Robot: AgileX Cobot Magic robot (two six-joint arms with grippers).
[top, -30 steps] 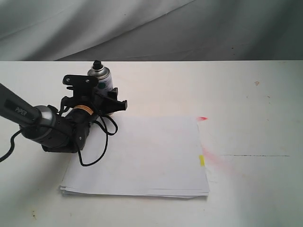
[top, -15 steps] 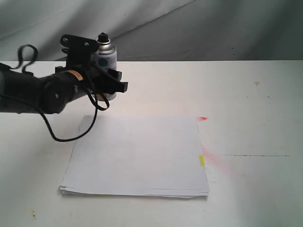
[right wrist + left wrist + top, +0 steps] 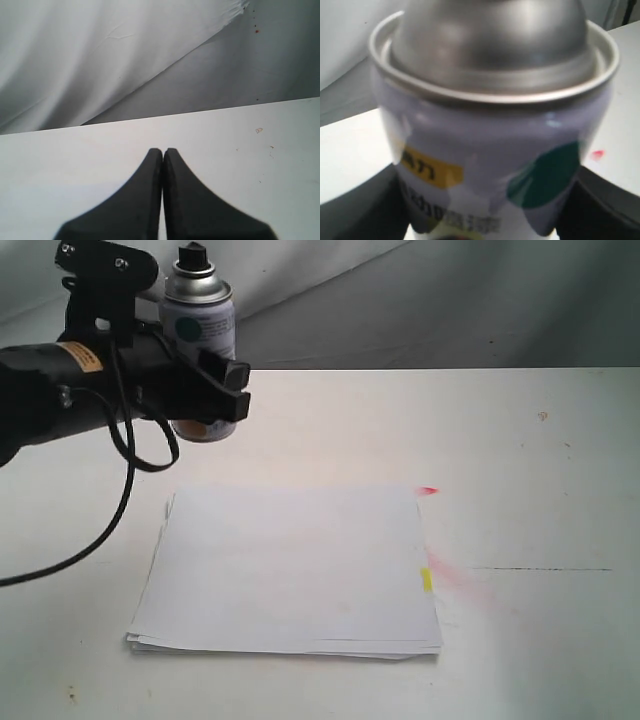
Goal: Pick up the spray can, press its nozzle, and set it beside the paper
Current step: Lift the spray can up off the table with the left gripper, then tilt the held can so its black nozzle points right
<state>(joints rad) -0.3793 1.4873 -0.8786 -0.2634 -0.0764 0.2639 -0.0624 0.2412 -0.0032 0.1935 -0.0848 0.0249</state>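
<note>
Taking the paper as the dial's centre in the exterior view, the table lies open from 1 through 5 o'clock, marked by a flat red stain just off the sheets' 3 o'clock edge, a thin dark line running right from it and a small red spot by the sheets' upper-right corner. At 12 o'clock an open strip runs between the sheets and the grey backdrop cloth, which closes the far side. From 10 to 11 o'clock the left gripper and its arm fill the corner, clamped on the spray can above the table. A black cable droops from that arm beside the 9 o'clock edge. The right gripper, jaws pressed together, faces open table
</note>
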